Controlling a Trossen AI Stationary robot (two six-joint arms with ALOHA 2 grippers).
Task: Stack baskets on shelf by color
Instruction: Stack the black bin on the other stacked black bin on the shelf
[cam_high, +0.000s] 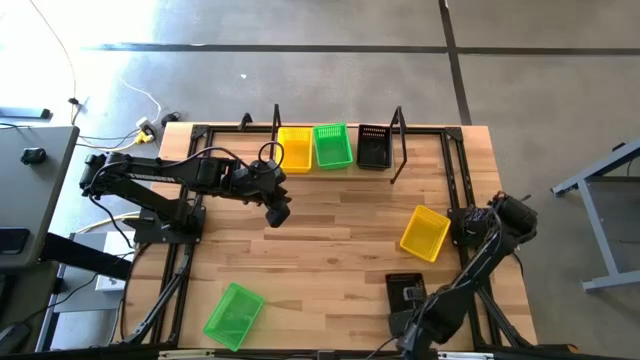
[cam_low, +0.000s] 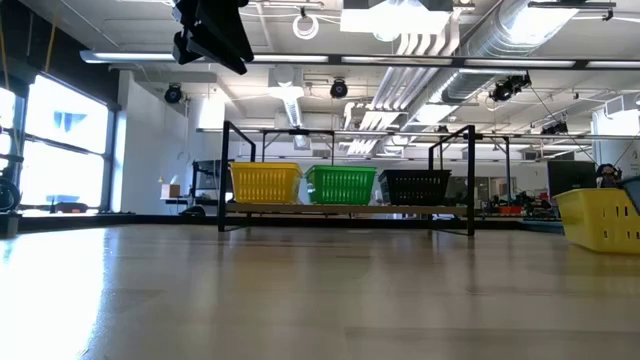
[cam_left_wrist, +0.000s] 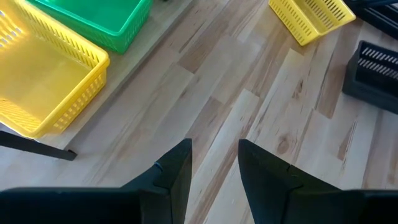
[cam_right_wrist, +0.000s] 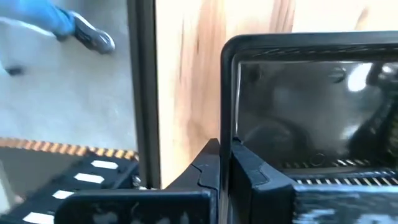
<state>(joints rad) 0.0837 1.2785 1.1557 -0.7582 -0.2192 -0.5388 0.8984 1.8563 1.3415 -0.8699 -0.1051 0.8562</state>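
The shelf (cam_high: 340, 165) stands at the table's far edge and carries a yellow basket (cam_high: 295, 148), a green basket (cam_high: 333, 145) and a black basket (cam_high: 374, 147) side by side on its plank (cam_low: 345, 210). A loose yellow basket (cam_high: 424, 232) lies toward the right edge, and a loose green basket (cam_high: 234, 314) sits near the near-left corner. A loose black basket (cam_high: 404, 288) is at the near right. My left gripper (cam_high: 278, 212) hangs open high above the table's middle, just near of the shelf. My right gripper (cam_high: 408, 312) is shut on the loose black basket. My right gripper (cam_right_wrist: 224, 163) pinches one side wall of the black basket at its rim (cam_right_wrist: 229, 124). One finger is inside the basket and one finger (cam_right_wrist: 202, 168) is outside. Whether the basket's bottom is on the table does not show.
The shelf's upright wire ends (cam_high: 276, 122) (cam_high: 398, 125) rise at either side of the three baskets. A black metal frame (cam_high: 455, 170) runs along the table's edges. Bare wood (cam_high: 330, 260) lies between the loose baskets.
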